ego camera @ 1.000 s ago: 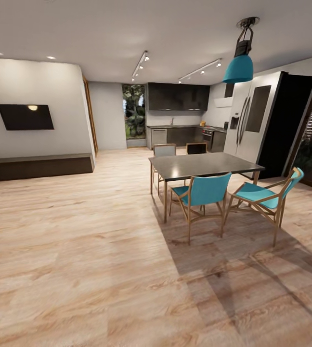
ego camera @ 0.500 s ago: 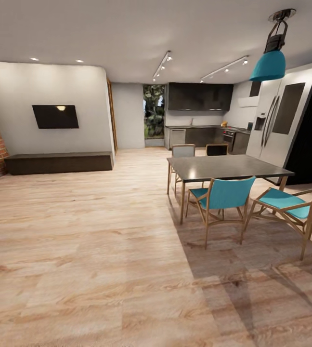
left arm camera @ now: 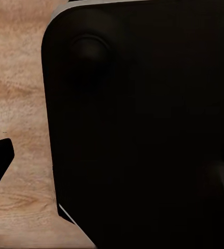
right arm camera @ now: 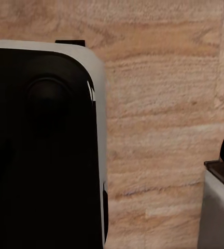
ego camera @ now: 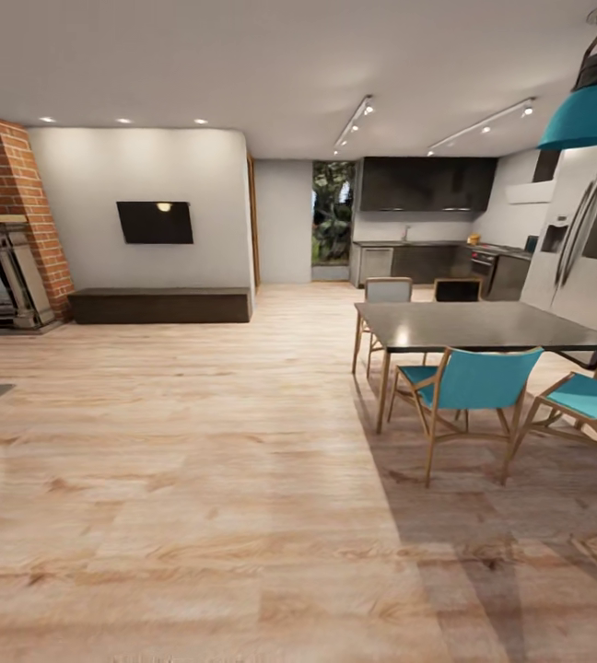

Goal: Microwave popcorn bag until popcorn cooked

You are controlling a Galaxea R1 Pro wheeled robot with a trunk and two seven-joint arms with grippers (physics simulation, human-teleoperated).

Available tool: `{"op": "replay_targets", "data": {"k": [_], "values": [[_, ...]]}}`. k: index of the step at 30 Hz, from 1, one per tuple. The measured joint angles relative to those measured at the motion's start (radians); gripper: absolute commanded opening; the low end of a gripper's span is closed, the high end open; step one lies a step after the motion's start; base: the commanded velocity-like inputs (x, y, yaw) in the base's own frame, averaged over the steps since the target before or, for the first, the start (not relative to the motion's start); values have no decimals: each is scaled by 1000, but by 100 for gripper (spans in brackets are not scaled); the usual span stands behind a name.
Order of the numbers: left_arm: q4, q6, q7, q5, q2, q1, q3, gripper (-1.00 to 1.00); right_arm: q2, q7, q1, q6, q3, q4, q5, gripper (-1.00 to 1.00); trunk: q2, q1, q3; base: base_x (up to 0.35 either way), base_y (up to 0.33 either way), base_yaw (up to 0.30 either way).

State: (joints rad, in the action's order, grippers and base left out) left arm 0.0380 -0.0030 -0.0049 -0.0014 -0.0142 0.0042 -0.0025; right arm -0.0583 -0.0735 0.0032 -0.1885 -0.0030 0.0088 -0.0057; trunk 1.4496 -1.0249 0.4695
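**Ana:** Far across the room, in the head view, sits the kitchen (ego camera: 427, 221): dark cabinets, a grey countertop (ego camera: 409, 244) under them, well beyond the dining table (ego camera: 483, 324) and its teal chairs (ego camera: 474, 382).

**Ben:** Any sign of the popcorn bag or the microwave?

**Ana:** Too small to tell at this range. By the task, the bag should be on that countertop, but I can't pick it out. Off to the other side there's a brick fireplace (ego camera: 4, 221), a wall-mounted screen (ego camera: 155, 223) and a long, low bench (ego camera: 158, 305).

**Ben:** So this is the drive-in. How should it go?

**Ana:** My read: aim down the open wood floor (ego camera: 197, 479) beside the table, give those chairs a wide berth, and square up to the counter before reaching.

**Ben:** Left wrist view?

**Ana:** A big dark rounded panel, likely the robot's own body, over wood floor, with a dark tip at the edge. Whether the left gripper is spread or closed, I can't tell.

**Ben:** Right wrist?

**Ana:** Same story: dark rounded panel with a pale edge, floor behind, a grey block at the corner. Right gripper's state is also unreadable.
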Motion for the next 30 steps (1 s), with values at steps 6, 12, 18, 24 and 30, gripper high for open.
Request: {"op": "replay_targets", "data": {"k": [6, 12, 18, 24, 30], "values": [[-5, 7, 4, 0, -13, 0, -1, 100, 0, 0, 0, 0, 0, 0, 0, 100, 0, 0, 0, 0, 0, 261], [-10, 15, 4, 0, -15, 0, 2, 100, 0, 0, 0, 0, 0, 0, 0, 100, 0, 0, 0, 0, 0, 261], [-10, 19, 2, 0, -11, 0, 5, 100, 0, 0, 0, 0, 0, 0, 0, 100, 0, 0, 0, 103, 0, 261], [-10, 18, 6, 2, 6, 0, 9, 100, 0, 1, 0, -1, 0, 0, 0, 100, 0, 1, 0, 316, 0, 137], [-11, 17, 6, 4, 14, 0, 65, 100, 0, 2, 0, 0, -2, 0, 0, 100, 0, 1, 0, 339, 0, 6]]}}
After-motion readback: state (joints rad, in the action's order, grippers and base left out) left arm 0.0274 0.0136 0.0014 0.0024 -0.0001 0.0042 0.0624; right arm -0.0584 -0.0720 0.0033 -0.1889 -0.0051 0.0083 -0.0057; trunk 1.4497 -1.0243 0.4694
